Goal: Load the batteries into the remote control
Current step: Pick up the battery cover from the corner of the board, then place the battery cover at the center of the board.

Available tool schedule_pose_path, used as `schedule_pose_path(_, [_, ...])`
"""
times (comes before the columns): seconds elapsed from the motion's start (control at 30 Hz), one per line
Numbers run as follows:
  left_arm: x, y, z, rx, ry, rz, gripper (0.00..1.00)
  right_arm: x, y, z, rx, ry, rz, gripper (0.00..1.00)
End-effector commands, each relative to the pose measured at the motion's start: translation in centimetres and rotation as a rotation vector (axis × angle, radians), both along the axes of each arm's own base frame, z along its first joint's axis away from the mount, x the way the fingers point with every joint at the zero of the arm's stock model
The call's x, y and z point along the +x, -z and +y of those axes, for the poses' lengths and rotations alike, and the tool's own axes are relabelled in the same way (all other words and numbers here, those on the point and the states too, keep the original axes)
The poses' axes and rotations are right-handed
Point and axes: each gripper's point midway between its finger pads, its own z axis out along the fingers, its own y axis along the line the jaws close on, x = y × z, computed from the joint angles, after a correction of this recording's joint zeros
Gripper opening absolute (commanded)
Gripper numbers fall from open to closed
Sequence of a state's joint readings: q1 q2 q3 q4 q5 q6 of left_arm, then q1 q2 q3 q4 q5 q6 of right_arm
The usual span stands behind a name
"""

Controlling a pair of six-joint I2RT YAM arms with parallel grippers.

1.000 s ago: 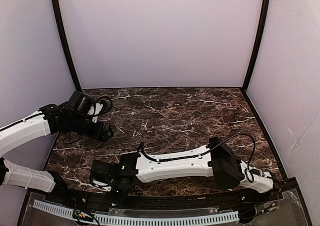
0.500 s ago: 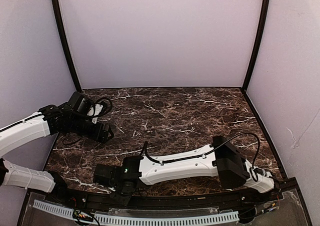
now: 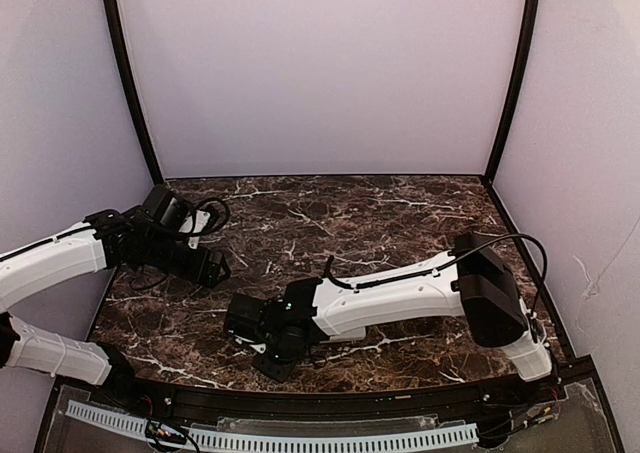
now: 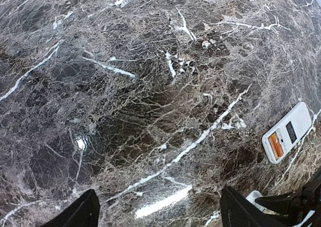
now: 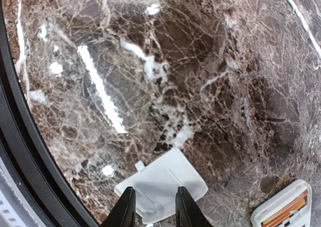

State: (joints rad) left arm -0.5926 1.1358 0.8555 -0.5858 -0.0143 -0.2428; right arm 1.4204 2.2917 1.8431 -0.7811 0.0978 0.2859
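Observation:
The remote control lies flat on the marble at the right of the left wrist view, with an orange patch near one end. In the right wrist view its corner shows at the bottom right. Two orange-copper strips lie side by side there inside a white rim and look like the batteries in the open compartment. A white battery cover lies beside the remote. My right gripper hovers over it, slightly open; the cover is wider than the gap. My left gripper is wide open and empty. The right arm hides part of the remote in the top view.
The marble table is boxed by pale walls at the back and both sides. A black rail runs along the near edge, close to the cover. My right arm lies across the front of the table; my left gripper is at the left.
My right arm has swung away from the near edge, carrying its gripper to the right and farther onto the table. The left arm has barely moved.

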Motion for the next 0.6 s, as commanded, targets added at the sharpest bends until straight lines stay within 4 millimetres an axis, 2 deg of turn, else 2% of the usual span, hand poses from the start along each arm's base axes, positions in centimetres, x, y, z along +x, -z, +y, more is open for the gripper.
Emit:
schedule_pose_path(0.0, [0.2,-0.2,-0.2,-0.003,0.015,-0.006,0.84,-0.5,-3.4,0.7,0.104,0.010,0.032,0.27])
schedule_pose_path(0.13, [0.1,-0.1,-0.1,0.001,0.020,-0.005,0.84,0.3,-2.8,-0.5,0.086,0.055,0.040,0.29])
schedule_pose_path(0.4, [0.2,-0.2,-0.2,0.000,0.024,-0.013,0.84,0.8,-1.0,-2.1,0.041,0.100,0.065,0.29])
schedule_pose_path(0.57, [0.2,-0.3,-0.1,-0.002,0.025,-0.017,0.84,0.9,-0.2,-2.3,0.024,0.107,0.057,0.29])
